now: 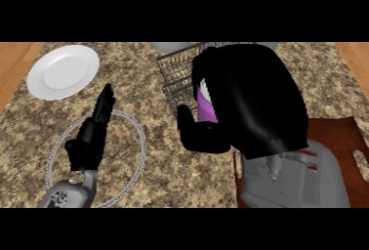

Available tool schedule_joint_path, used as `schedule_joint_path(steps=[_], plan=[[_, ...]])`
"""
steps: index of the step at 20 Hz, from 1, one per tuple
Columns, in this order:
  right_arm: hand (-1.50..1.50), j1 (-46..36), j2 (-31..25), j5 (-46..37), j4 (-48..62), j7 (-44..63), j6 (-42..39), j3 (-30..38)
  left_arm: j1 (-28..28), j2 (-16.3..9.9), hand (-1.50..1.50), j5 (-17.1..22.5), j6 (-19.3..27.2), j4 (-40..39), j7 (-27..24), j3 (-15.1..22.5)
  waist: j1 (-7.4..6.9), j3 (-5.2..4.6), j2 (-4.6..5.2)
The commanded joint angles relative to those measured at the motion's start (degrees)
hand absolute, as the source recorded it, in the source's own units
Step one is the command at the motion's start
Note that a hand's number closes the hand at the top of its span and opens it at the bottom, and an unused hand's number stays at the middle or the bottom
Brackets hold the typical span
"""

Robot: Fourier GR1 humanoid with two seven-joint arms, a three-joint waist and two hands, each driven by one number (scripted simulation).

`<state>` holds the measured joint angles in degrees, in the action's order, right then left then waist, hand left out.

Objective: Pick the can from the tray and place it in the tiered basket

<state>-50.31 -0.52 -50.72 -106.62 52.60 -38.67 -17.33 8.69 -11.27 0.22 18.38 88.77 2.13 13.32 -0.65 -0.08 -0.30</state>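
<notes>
My right hand point(241, 97) fills the middle right of the head view, held high and close to the camera. Its fingers and thumb curl round a purple can point(207, 110), of which only a narrow strip shows. The hand hangs over the near edge of the dark wire tiered basket point(175, 68), which stands at the back centre and is mostly hidden by the hand. A brown wooden tray point(342, 141) lies at the right, partly covered by my grey right forearm point(296, 180). My left hand point(92, 134) rests at the left with fingers straight.
A white plate point(63, 72) sits at the back left of the speckled counter point(158, 161). A thin wire ring point(137, 141) lies on the counter around my left hand. Wooden edges border the counter at the far left and right.
</notes>
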Motion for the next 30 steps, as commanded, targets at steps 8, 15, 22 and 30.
schedule_joint_path(steps=[8,15,22,30], plan=[[1.5,-13.84,0.22,0.39,18.93,1.11,8.28,6.44,-3.09,2.0,0.0,-2.46,0.58,2.87,0.6,0.9,-0.25,0.05,0.3],[1.5,-17.18,-5.26,-3.1,31.61,-9.33,12.16,9.86,2.01,0.04,0.0,-1.11,-2.67,-0.69,1.39,-3.58,-0.14,0.05,0.49],[1.5,-19.12,-5.59,-7.58,44.27,-15.2,18.28,9.42,0.7,3.07,0.0,-2.25,-2.34,-2.61,-2.08,-2.9,-0.24,0.03,0.53],[-1.5,-10.58,-1.73,0.63,46.0,-18.64,30.64,20.16,-0.11,3.78,0.0,-2.83,-2.43,-1.51,-1.81,-2.19,-0.25,0.08,0.63]])
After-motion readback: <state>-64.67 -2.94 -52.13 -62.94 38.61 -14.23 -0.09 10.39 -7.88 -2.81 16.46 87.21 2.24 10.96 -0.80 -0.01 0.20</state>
